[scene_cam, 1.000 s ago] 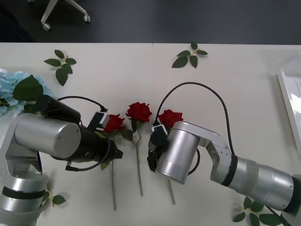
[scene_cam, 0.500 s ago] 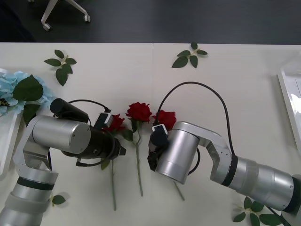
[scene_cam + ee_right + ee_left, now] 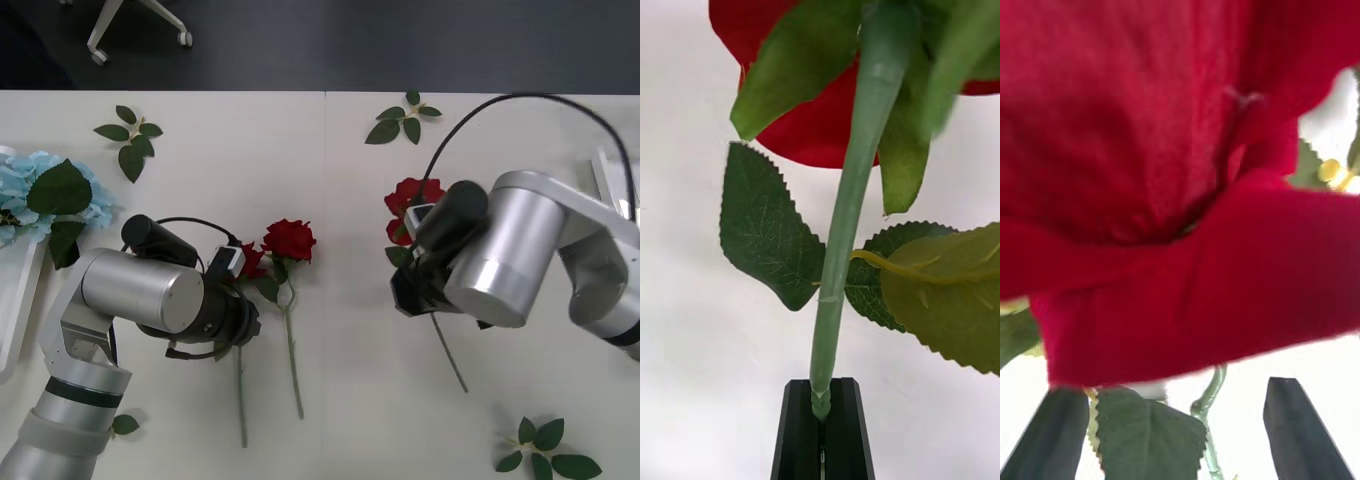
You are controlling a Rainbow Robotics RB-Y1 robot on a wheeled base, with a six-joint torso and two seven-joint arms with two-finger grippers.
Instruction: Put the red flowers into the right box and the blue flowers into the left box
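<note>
The right gripper [image 3: 820, 431], black-fingered, is clamped on the thin green stem of a deep red artificial rose [image 3: 408, 200], raised above the white table [image 3: 330, 150]. The bloom points toward twelve o'clock and the stem trails toward five o'clock below the wrist. The shallow white rimmed right box [image 3: 612, 190] lies at three o'clock from this gripper, and the right arm is plainly the nearer.

The left gripper [image 3: 1172, 420] stands with jaws wide, straddling a second red rose [image 3: 250, 262] on the table, bloom close ahead, stem running toward six o'clock. A third red rose [image 3: 290, 240] lies just beside it at three o'clock.

The pale blue flower clusters [image 3: 35, 190] rest at the left box [image 3: 22, 300], at nine o'clock.
</note>
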